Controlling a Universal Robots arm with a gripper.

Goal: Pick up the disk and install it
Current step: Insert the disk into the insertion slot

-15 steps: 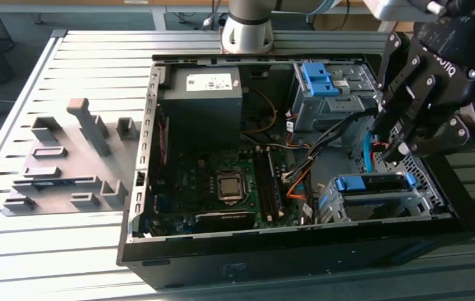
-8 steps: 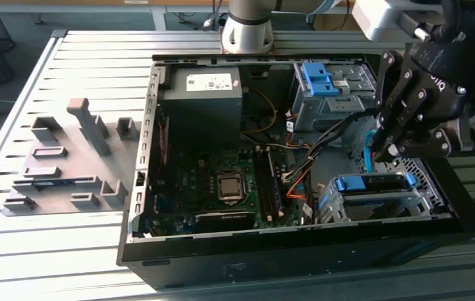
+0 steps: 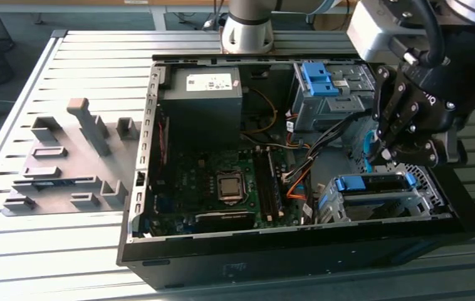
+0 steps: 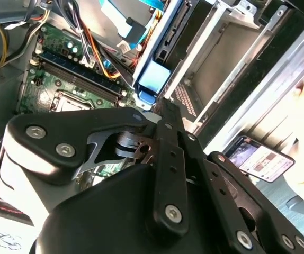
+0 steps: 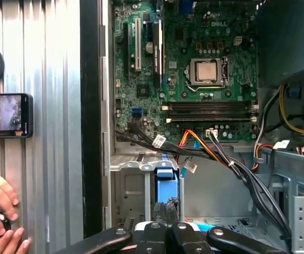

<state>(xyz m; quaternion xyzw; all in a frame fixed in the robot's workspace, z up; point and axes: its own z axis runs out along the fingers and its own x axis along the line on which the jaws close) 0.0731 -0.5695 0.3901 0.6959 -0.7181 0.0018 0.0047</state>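
The gripper (image 3: 405,153), right of frame, hangs over the bracketed disk (image 3: 375,183); its fingers are shut.

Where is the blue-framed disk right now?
In the exterior view, the disk sits in the metal drive cage at the open computer case's near corner on the exterior view's right, just below the gripper.

A: Where does the exterior view look from?
B: High, angled down at the open computer case (image 3: 304,188).
A: And the wrist views?
B: Both close inside, sharing the motherboard (image 5: 194,69), seen too in the second wrist view (image 4: 62,79).
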